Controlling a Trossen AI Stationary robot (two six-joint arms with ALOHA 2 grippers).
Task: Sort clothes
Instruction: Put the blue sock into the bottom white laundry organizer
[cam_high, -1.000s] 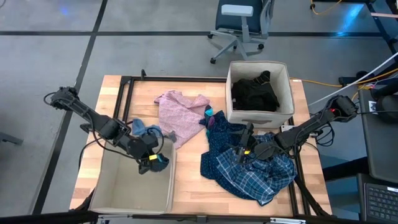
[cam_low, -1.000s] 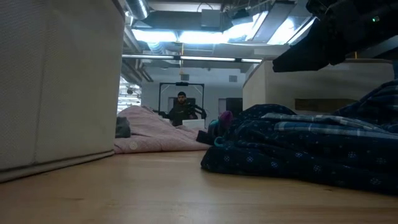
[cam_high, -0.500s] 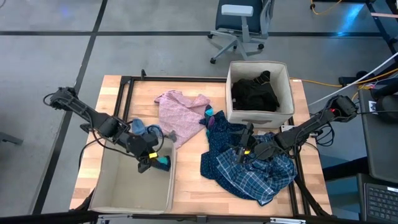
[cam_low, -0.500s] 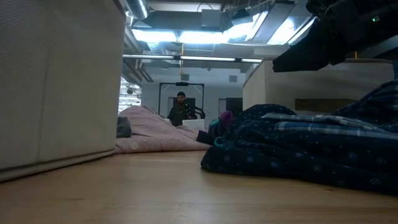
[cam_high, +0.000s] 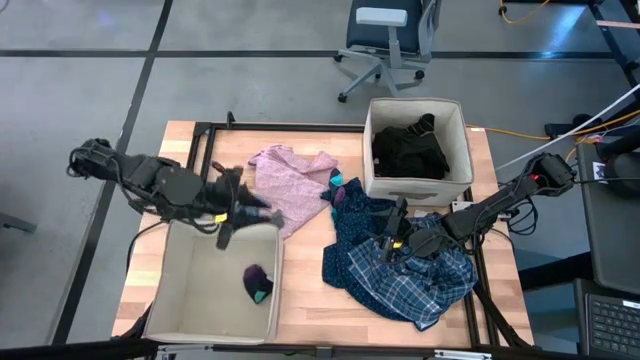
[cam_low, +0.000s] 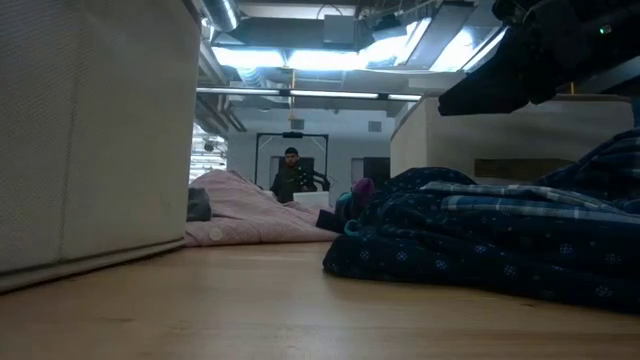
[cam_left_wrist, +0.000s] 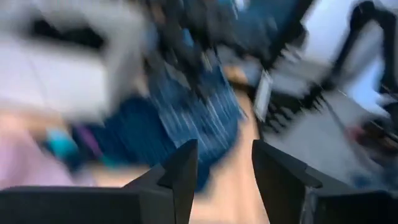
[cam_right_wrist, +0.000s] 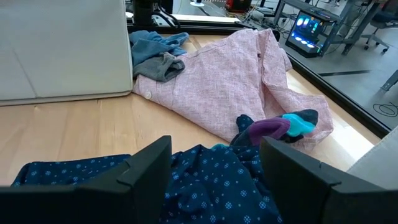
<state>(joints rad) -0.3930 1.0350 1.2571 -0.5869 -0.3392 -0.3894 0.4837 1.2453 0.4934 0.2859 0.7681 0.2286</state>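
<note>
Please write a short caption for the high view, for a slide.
Clothes sorting: the open left gripper above the pink top's edge, a sock in the near bin; the right gripper over the plaid shirt.

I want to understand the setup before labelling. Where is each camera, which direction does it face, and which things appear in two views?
High view: above the table, looking straight down; both arms show, left hand open by the near bin, right hand above the blue shirt.
Low view: at table height, looking level into the room; one dark arm overhead.
Left wrist view: blurred, past its own open fingers.
Right wrist view: past its open fingers toward the pink top.
Shared: the pink top and blue shirt show in the high, low and right wrist views.
</note>
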